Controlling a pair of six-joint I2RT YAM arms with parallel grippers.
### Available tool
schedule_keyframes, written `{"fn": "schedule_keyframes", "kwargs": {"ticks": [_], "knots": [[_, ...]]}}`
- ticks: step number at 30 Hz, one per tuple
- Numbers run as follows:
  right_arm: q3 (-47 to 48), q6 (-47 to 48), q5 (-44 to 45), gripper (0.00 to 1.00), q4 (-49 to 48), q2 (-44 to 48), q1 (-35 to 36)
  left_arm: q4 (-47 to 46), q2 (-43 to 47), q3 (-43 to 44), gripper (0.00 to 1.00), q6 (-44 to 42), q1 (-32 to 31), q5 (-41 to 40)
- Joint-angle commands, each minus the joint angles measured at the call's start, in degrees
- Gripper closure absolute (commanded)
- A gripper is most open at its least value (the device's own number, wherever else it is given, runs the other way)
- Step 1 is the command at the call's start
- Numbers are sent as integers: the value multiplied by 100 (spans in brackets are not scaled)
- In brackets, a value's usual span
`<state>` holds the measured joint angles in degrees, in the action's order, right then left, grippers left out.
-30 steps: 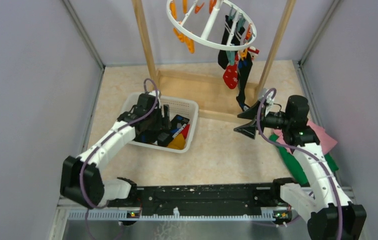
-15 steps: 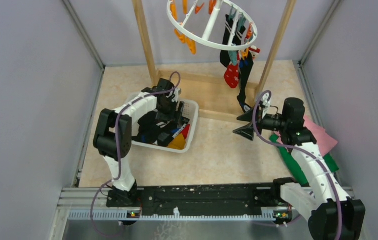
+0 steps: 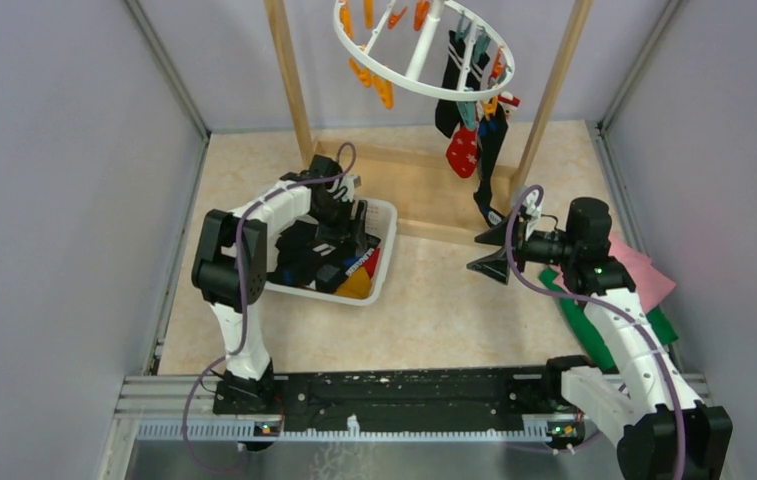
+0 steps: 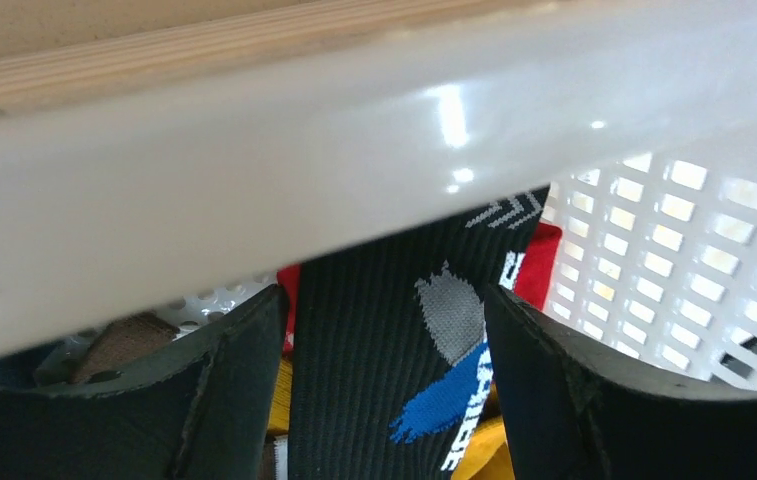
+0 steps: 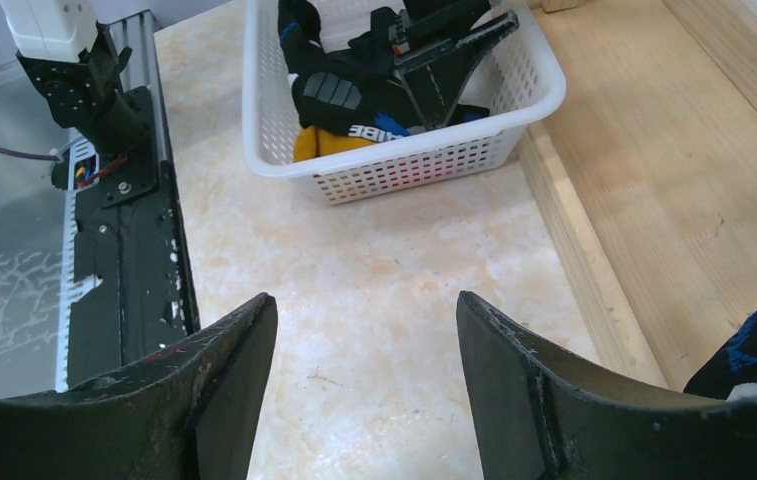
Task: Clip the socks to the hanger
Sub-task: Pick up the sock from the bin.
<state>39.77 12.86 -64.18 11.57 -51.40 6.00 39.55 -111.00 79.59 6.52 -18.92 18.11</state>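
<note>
The white hanger point(image 3: 424, 48) with orange and teal pegs hangs from the wooden rack. Several socks point(image 3: 466, 140) are clipped on its right side, among them a red dotted one and a long black one. More socks lie in the white basket point(image 3: 379, 212). My left gripper point(image 3: 346, 245) is down inside the basket. In the left wrist view it point(image 4: 382, 292) is open, its fingers either side of a black sock point(image 4: 374, 380) with blue and grey marks. My right gripper point(image 3: 476, 251) hovers open and empty above the floor point(image 5: 365, 300), right of the basket.
The wooden rack's base point(image 3: 424, 190) lies behind the basket, its posts point(image 3: 289, 80) rising at both sides. The basket rim point(image 4: 354, 150) crosses just above my left fingers. Pink point(image 3: 644, 270) and green point(image 3: 594, 325) cloths lie under the right arm. Grey walls close in both sides.
The left arm swung up at the elbow and carried its gripper toward the far right part of the basket, then nearly stopped. The right gripper stayed almost still.
</note>
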Motion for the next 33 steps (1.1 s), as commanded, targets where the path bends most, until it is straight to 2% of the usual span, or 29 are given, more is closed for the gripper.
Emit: {"fn": "schedule_keyframes", "kwargs": {"ticks": [1, 6, 8, 11, 18, 19, 27, 33], "knots": [[92, 88, -98, 34, -57, 110, 59, -777, 410, -244, 22, 306, 374, 990], [92, 63, -96, 34, -41, 139, 55, -941, 253, -340, 27, 458, 433, 1134], [92, 67, -99, 34, -39, 148, 59, -986, 155, -333, 39, 516, 433, 1173], [92, 59, -98, 34, -39, 150, 58, -1035, 111, -330, 49, 566, 433, 1223], [101, 9, -119, 34, -95, 124, 60, -1044, 496, -304, 97, 588, 433, 989], [101, -8, -121, 34, -114, 121, 59, -1054, 587, -315, 100, 580, 433, 963], [253, 144, -358, 34, -11, 136, 59, -1628, 2008, -856, 100, 522, 433, 1008], [180, 252, -776, 34, -397, 309, 67, -2575, 3329, -1553, 100, 440, 433, 1829]]}}
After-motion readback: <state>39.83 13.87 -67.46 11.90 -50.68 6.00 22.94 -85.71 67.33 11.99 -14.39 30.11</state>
